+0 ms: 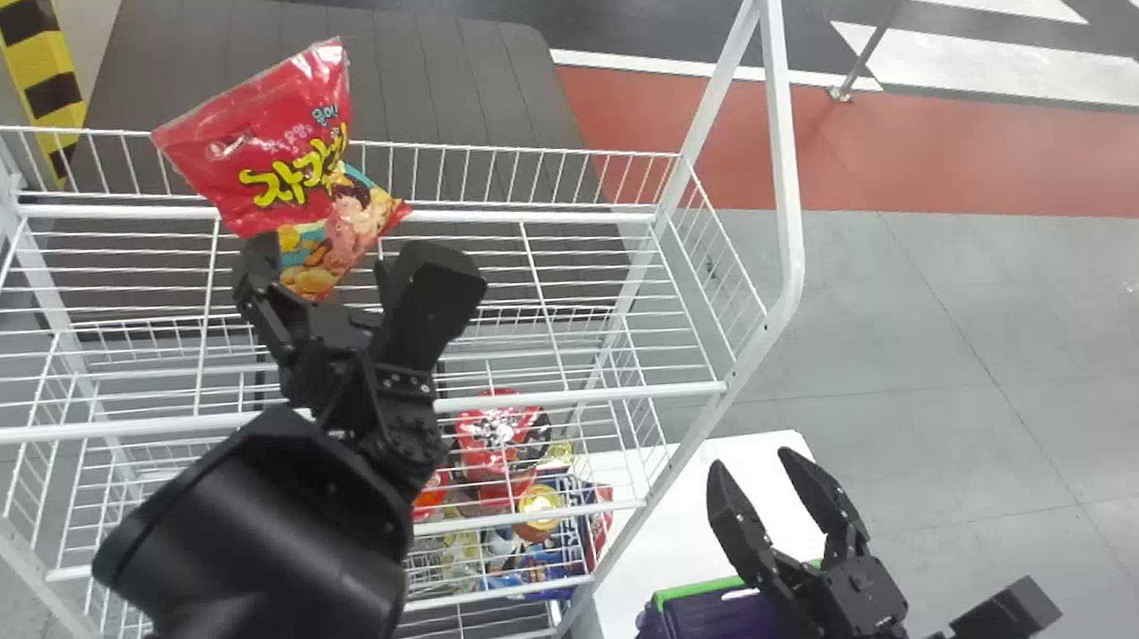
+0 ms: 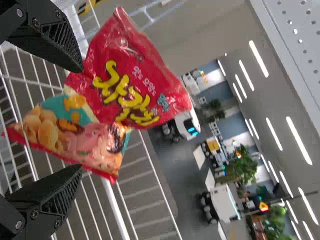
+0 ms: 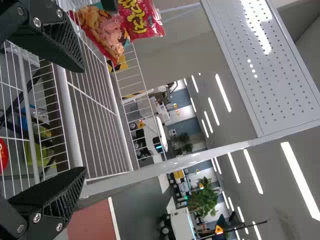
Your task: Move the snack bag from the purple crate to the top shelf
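The red snack bag (image 1: 267,150) is at the top shelf (image 1: 563,222), tilted, by the rear rail. Close in front of it is my left gripper (image 1: 350,260), its fingers spread to either side of the bag's lower part. From the left wrist, the bag (image 2: 125,85) lies beyond the parted tips of my left gripper (image 2: 81,119); whether its base rests on the wires I cannot tell. The right gripper (image 1: 752,462) stands open above the purple crate (image 1: 721,625). In the right wrist view are the right gripper (image 3: 84,120) and, farther off, the bag (image 3: 140,17).
Lower wire shelves hold several packets, among them a red one (image 1: 498,440). The rack's white post (image 1: 784,144) rises at the right of the shelves. A white table (image 1: 679,522) stands beside the rack, under the crate. A perforated panel (image 3: 265,65) hangs overhead.
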You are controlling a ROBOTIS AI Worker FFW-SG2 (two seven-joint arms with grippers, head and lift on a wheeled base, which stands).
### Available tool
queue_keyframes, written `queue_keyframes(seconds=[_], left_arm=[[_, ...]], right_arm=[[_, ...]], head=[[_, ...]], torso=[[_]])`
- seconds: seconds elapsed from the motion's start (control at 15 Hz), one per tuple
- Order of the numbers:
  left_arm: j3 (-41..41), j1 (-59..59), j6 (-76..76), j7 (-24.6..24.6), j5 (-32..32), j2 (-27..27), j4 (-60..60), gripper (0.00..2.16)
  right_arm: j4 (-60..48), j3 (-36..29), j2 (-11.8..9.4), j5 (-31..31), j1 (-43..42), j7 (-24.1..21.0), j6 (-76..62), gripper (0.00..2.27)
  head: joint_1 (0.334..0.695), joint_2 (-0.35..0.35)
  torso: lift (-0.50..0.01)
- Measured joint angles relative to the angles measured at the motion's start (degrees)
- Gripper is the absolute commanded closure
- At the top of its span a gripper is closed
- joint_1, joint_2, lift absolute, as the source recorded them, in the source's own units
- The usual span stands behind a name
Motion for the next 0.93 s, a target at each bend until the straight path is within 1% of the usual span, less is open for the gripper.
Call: queue_keyframes(seconds=[0.27, 0.47, 0.93], left_arm=[[-0.03, -3.13, -0.03, 0.15, 3.09, 0.0, 1.46, 0.17], [-0.34, -3.84, 0.07, 0.18, 3.82, 0.0, 1.48, 0.17], [-0.19, -8.58, -2.23, 1.04, 7.18, 0.0, 7.75, 0.2]], right_arm=[[-0.04, 0.16, 0.09, -0.01, 0.0, 0.02, -0.06, 0.13], [0.07, 0.11, 0.21, -0.05, 0.03, 0.0, -0.06, 0.13], [-0.01, -0.1, 0.32, -0.06, 0.35, -0.01, -0.06, 0.13]], head=[[0.695, -0.35], [0.695, -0.35], [0.695, -0.35]], torso=[[0.001], [0.001], [0.001]])
